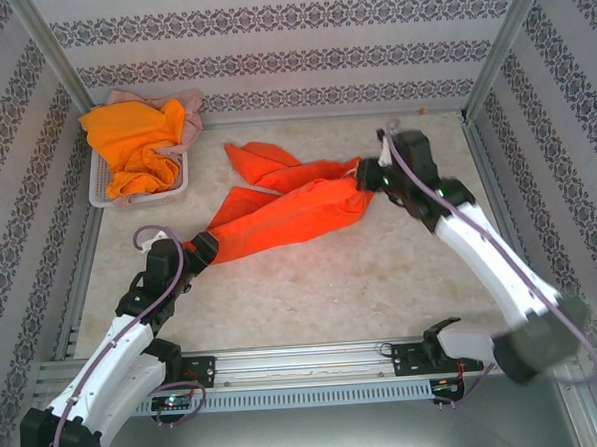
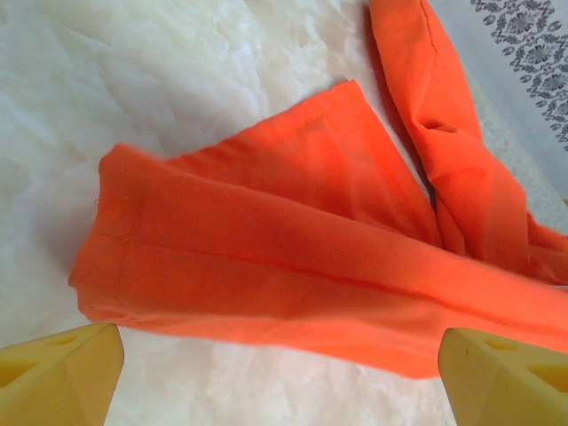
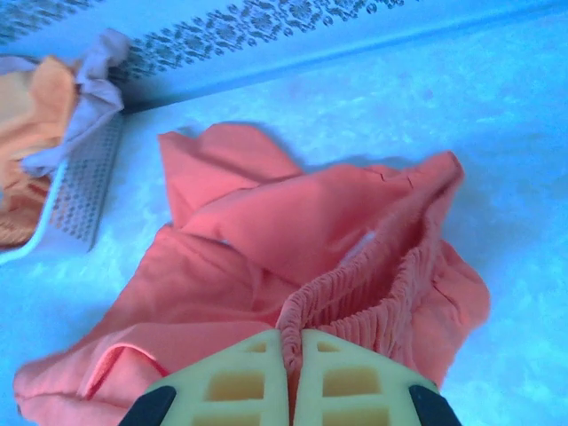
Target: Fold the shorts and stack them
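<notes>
Top external view: the red-orange shorts (image 1: 288,212) lie near the middle of the bench (image 1: 332,292), drawn out into a long band. Their long axis runs on a diagonal from near left to far right, with the gathered waistband at the far-right end and one leg hem at the near-left end. The other leg is folded off to the far left and points toward the basket (image 1: 98,189), stopping short of it.

The right fingers (image 3: 295,351) are pressed together on the bunched waistband. The right wrist view shows the elastic gathers pinched between them and the cloth spreading away beyond. The left fingers (image 1: 204,245) stand wide apart just at the leg hem. In the left wrist view the hem lies flat on the bench beyond the two tips, and I cannot tell whether either one touches it.

Bare bench lies open between the shorts and the rail (image 1: 306,361) at the near edge, and also to the right beyond the right arm. A narrower bare strip runs along the far wall.

The white mesh basket sits in the far-left corner against the walls (image 1: 269,45). It holds the bright orange shorts (image 1: 134,142), heaped above its rim, with the dusty pink shorts (image 1: 188,111) bunched behind them. The bench top is pale and mottled. The walls carry bands of dark pattern, and metal frame posts (image 1: 54,56) rise at the far corners.
</notes>
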You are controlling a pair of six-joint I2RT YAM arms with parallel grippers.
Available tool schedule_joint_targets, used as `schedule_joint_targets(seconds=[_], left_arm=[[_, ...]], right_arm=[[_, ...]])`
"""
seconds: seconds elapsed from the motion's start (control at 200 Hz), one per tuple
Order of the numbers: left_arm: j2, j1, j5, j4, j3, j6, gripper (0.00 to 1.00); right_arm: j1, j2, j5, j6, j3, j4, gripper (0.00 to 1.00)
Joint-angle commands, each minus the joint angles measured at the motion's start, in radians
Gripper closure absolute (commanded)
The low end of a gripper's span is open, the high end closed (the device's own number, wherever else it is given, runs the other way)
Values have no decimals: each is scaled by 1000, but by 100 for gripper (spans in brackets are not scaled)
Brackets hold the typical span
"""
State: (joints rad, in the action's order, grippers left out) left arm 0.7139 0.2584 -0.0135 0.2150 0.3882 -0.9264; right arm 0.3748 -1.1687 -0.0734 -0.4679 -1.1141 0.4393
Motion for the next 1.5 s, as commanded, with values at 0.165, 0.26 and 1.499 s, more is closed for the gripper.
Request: schedule_joint_targets(seconds=[0.165, 0.26, 1.499], left_arm=[[119, -15, 74, -10, 73, -16, 12], [119, -11, 105, 15, 57, -47, 13], [134, -10, 37, -81, -163, -147, 65]], right_arm=[[23, 325, 76, -106, 540, -30, 100], [20, 420, 98, -180, 659, -70, 100], [0, 475, 128, -230, 728, -52, 99]])
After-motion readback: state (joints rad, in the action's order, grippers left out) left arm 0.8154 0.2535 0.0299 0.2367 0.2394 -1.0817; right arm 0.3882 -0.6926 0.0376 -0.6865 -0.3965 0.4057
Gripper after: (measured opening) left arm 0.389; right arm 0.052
